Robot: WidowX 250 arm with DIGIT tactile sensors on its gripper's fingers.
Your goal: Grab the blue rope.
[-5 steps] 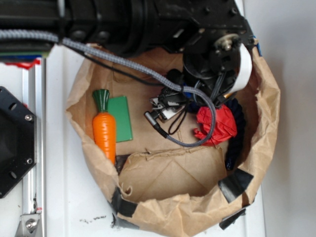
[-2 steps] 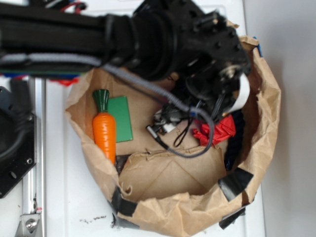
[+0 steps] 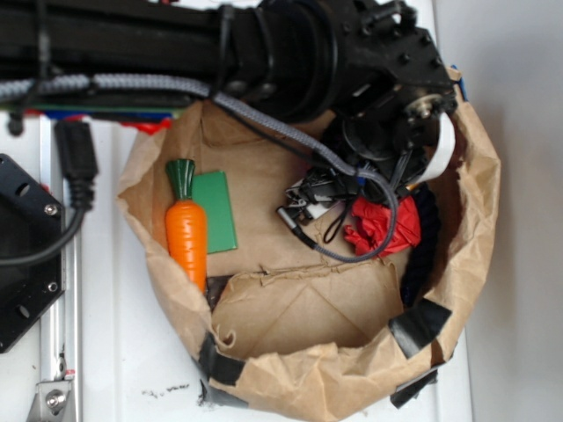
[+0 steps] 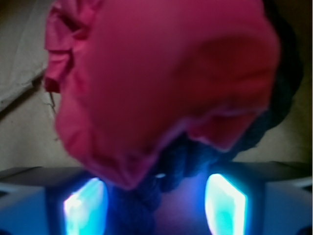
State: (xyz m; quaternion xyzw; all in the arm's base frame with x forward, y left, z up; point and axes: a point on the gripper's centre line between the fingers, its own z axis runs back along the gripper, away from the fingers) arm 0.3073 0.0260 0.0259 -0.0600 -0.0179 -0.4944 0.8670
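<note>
**Rope Hides Under the Red Cloth**

While the black robot arm [image 3: 264, 53] hangs over the brown paper bag [image 3: 475, 220], the blue rope [image 3: 427, 237] lies along the bag's right wall. It is dark and thick, and its long side runs from the top of the bag down toward the black tape [image 3: 420, 323]. A crumpled red cloth [image 3: 387, 224] sits just beside it and covers part of it.

From the wrist view, the rope [image 4: 186, 161] curls around the red cloth [image 4: 161, 88] and dips down between the two glowing fingers [image 4: 225, 198]. The gripper [image 4: 156, 200] looks spread wide, with the rope in the gap but not pinched yet. The rope crosses that gap, so I think a squeeze could catch it. The red cloth is touching the rope and hangs into the same gap, so the fingers might catch the cloth too.

An orange toy carrot [image 3: 186, 230] and a green card [image 3: 215, 211] lie close together on the left side of the bag. A grey cable [image 3: 343, 163] loops across the middle. I can read no words or labels anywhere.
</note>
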